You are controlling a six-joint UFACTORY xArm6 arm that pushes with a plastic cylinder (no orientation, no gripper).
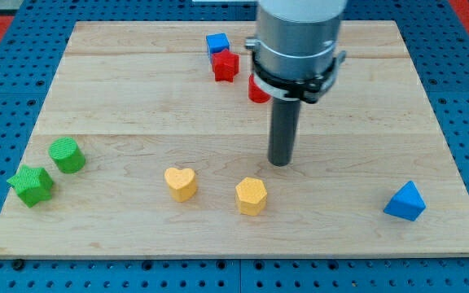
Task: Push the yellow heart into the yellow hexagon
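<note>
The yellow heart [180,183] lies on the wooden board [137,106] near the view's bottom, left of centre. The yellow hexagon [251,195] sits a short gap to its right, not touching it. My tip [280,163] rests on the board just above and to the right of the hexagon, apart from both yellow blocks.
A green cylinder [67,155] and a green star [31,185] lie at the lower left. A blue cube [217,43] and a red star [225,65] touch near the top centre. A red block [257,89] is partly hidden behind the arm. A blue triangle [405,201] lies lower right.
</note>
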